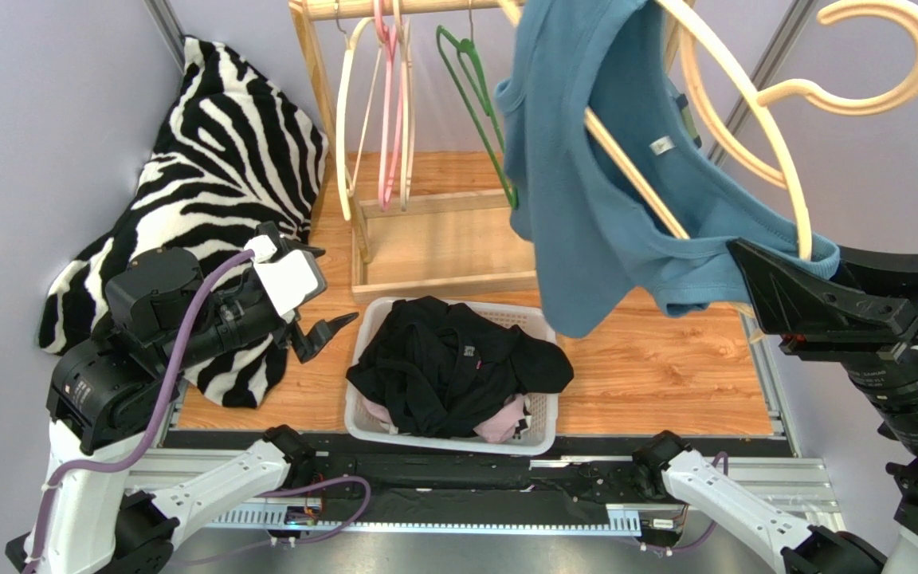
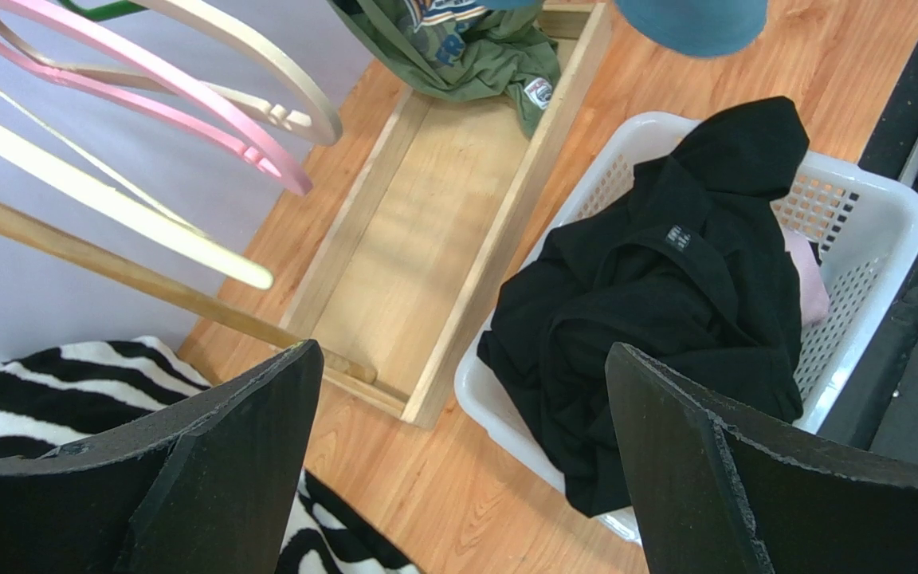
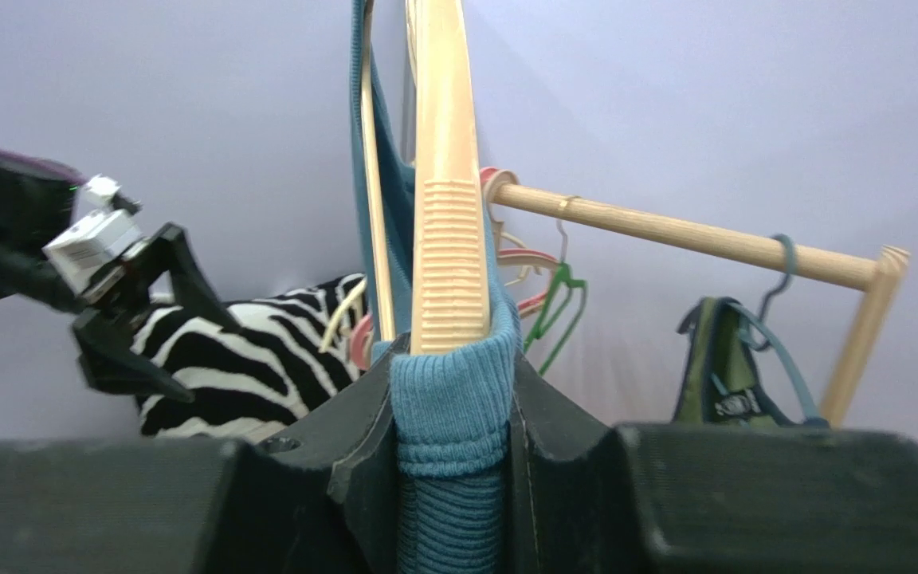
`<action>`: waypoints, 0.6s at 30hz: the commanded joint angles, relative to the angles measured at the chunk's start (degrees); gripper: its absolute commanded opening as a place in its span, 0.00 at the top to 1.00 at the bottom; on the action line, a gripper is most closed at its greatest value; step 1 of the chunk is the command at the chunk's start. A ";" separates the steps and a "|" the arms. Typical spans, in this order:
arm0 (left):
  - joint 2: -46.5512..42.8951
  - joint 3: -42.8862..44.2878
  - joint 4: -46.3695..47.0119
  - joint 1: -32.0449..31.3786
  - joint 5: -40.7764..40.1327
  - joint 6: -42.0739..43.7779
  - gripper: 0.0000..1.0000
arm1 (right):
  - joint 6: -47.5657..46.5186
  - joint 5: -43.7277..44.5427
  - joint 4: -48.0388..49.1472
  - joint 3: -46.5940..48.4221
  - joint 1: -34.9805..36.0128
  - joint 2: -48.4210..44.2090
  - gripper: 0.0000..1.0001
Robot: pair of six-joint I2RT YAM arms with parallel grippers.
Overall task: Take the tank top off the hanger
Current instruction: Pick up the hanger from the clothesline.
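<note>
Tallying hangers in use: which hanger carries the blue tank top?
The cream hanger clamped in the jaws of the right gripper, with the blue tank top draped over it. The pink hanger and green hanger hang on the rail.

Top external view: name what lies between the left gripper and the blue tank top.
In the top view, the light wooden rack base and the white plastic basket of black clothes lie between left gripper and blue tank top.

Teal tank top (image 1: 590, 197), cream hanger (image 1: 749, 90), zebra-striped black-and-white cushion (image 1: 218, 156), white basket (image 1: 542, 428).
</note>
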 commanded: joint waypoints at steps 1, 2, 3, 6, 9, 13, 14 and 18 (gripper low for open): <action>0.11 2.06 1.14 0.89 1.71 -0.66 0.03 | 2.10 -10.84 1.76 5.29 0.20 6.58 1.00; 0.02 2.15 1.14 0.98 1.89 -0.66 0.03 | 1.92 -11.20 1.32 6.00 0.20 7.38 1.00; 0.02 2.33 1.14 0.98 1.89 -0.83 0.03 | 2.01 -11.38 1.31 6.44 0.20 8.00 1.00; -0.41 2.33 1.05 1.25 2.50 -1.01 0.03 | 2.18 -12.96 1.66 7.94 0.20 10.55 1.00; -0.77 2.33 0.70 1.68 3.21 -1.01 0.03 | 2.01 -14.19 1.58 8.30 0.20 12.57 1.00; -1.56 2.24 0.43 2.04 3.74 -1.01 0.03 | 0.87 -16.12 0.00 6.10 0.12 12.84 1.00; -1.65 2.24 0.26 2.12 4.00 -1.01 0.03 | 0.78 -16.22 -0.27 5.49 0.12 12.41 1.00; -1.56 3.38 -0.01 2.65 5.23 -1.27 0.02 | -2.82 -16.04 -1.76 3.63 0.20 11.79 1.00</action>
